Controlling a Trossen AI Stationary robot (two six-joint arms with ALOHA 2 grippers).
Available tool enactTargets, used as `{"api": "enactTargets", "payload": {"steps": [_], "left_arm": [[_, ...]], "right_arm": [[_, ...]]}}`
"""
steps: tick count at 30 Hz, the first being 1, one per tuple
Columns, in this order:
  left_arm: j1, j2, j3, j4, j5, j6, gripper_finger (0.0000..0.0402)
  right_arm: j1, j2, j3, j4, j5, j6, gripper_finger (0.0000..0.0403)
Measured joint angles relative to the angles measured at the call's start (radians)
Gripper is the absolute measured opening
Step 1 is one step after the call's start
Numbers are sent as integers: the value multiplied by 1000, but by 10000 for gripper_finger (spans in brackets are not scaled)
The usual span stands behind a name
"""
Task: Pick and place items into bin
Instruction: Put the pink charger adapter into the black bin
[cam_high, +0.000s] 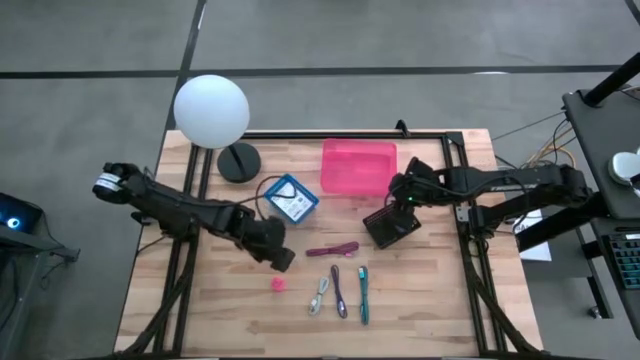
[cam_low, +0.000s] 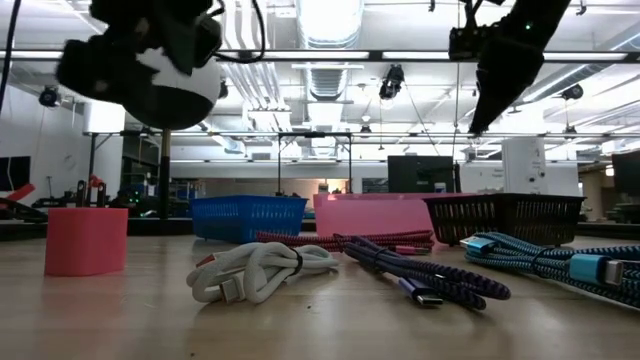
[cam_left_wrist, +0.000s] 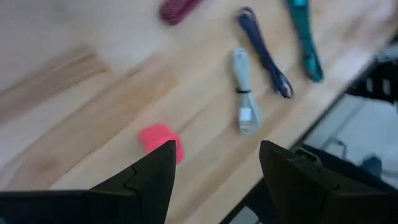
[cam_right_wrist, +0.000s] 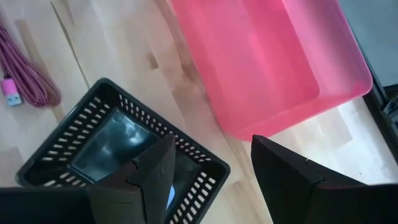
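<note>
Several items lie on the wooden table's near middle. They are a small pink block (cam_high: 278, 284), a coiled white cable (cam_high: 319, 295), a purple cable (cam_high: 339, 290), a teal cable (cam_high: 363, 293) and a maroon cable (cam_high: 332, 249). My left gripper (cam_high: 283, 261) hangs open above the table, just beyond the pink block (cam_left_wrist: 160, 138), with nothing between its fingers. My right gripper (cam_high: 398, 200) is open in the air over the near edge of the pink bin (cam_high: 358, 167) and the black basket (cam_right_wrist: 124, 149). It holds nothing.
A blue basket (cam_high: 290, 197) with a white thing in it stands left of the pink bin. A white globe lamp (cam_high: 211, 110) on a black base (cam_high: 238, 162) is at the far left corner. Bare wood lies at the table's near left and near right.
</note>
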Motion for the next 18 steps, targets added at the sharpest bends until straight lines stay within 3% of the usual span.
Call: {"api": "enactTargets", "payload": {"steps": [9,18], "left_arm": [[-60,82,13,-34,-26,-264,215],[-103,229,81,-44,-26,-288,215]], "right_arm": [[0,23,-1,31,-1,-36,196],[0,23,-2,73,-1,-102,196]]}}
